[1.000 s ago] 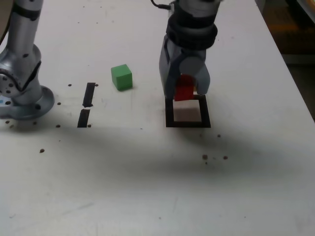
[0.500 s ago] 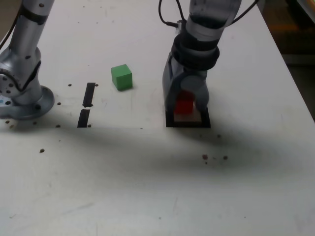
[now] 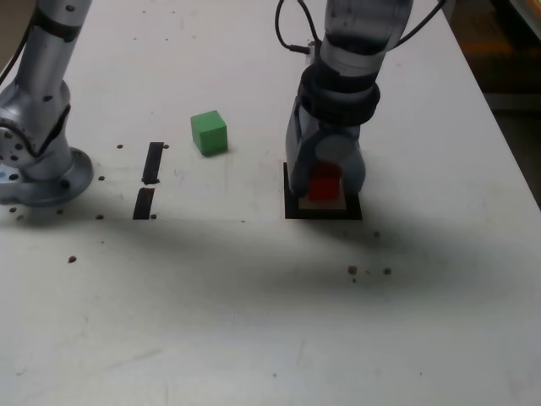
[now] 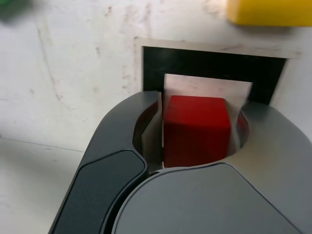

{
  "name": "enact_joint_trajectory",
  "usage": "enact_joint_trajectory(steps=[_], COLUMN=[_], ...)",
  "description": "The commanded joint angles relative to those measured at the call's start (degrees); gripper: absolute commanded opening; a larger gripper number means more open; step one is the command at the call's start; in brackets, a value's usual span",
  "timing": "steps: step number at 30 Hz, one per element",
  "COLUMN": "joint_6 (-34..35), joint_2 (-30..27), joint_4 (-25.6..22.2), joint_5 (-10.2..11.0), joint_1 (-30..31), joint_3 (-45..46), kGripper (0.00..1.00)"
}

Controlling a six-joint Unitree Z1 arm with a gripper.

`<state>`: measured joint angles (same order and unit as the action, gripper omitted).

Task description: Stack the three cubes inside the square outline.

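The white table (image 3: 254, 321) fills both views, speckled with small dark marks; at the exterior view's left stands the arm's grey base (image 3: 38, 161), and the arm (image 3: 359, 42) itself reaches down from the top of that view to the square outline (image 3: 292, 199); the gripper (image 3: 324, 188) points down over the outline's white centre, its grey jaws on either side of the red cube (image 3: 324, 188). In the wrist view the red cube (image 4: 196, 130) sits upright between the jaws with a thin sliver of gap showing along one side; whether the jaws are pressing it or have just let go cannot be told. The cube lies within the black frame (image 4: 209, 66), over the white middle. The green cube (image 3: 209, 133) rests on the table at the exterior view's left of the outline, well apart from it; near it lie two short black tape strips (image 3: 149, 179), end to end. The yellow cube (image 4: 268, 12) shows only at the wrist view's edge, just beyond the frame.
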<state>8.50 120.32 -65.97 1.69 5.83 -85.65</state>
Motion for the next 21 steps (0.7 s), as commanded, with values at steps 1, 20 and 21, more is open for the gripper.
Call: enact_joint_trajectory(steps=[1, 20, 21], joint_6=[0.16, -8.38, -8.9], joint_2=[-1.56, -7.39, -6.45], joint_4=[-1.13, -9.31, -9.17], joint_5=[-0.11, 8.81, 8.91], joint_1=[0.03, -6.29, -6.85], joint_3=[0.0, -7.91, -7.97], kGripper=[0.93, 0.99, 0.99])
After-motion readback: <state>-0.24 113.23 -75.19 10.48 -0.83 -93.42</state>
